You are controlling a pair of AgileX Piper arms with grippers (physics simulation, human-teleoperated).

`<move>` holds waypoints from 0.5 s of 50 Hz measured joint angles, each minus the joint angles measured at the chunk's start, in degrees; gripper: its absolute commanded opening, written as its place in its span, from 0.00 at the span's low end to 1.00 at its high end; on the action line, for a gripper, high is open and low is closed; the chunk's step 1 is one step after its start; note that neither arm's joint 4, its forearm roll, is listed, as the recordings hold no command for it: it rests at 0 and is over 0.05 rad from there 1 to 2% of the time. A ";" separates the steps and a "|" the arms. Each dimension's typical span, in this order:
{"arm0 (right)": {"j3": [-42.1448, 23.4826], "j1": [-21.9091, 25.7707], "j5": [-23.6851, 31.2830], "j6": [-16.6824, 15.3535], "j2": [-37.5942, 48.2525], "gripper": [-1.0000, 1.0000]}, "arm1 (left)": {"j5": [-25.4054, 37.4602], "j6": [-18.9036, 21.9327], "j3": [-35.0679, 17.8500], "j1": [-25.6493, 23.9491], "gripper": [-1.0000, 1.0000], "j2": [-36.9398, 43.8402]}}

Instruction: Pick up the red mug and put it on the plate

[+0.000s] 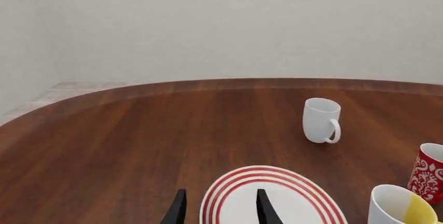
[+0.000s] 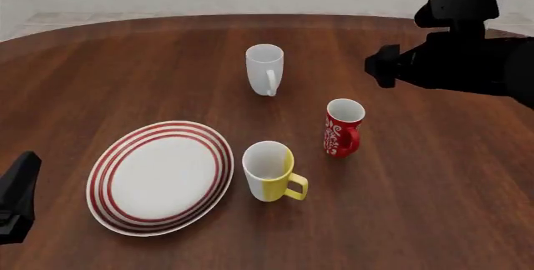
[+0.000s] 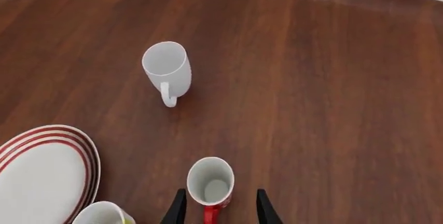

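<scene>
My left hand (image 1: 220, 208) hangs open and empty beside the plate (image 2: 161, 176), which is bare. My right hand (image 3: 220, 207), fingers spread and holding nothing, is poised above the red mug (image 2: 342, 127), upright on the table (image 2: 434, 182) and seemingly empty. I'm approaching; next I'd lower and close round it.

A bare simulated room: a round wooden table (image 2: 100, 64) stood before plain pale walls (image 1: 221, 27) and tiled floor (image 1: 69, 86).
</scene>
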 measured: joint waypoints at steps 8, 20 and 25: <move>1.14 -0.06 -1.05 0.59 0.97 1.00 | -0.01 -0.08 -0.02 0.03 1.00 0.03; 2.68 0.16 -2.40 1.38 2.08 1.00 | -0.05 -0.20 -0.02 0.07 1.00 0.05; 3.42 0.22 -3.07 1.68 2.61 1.00 | -0.07 -0.27 0.01 0.09 1.00 0.04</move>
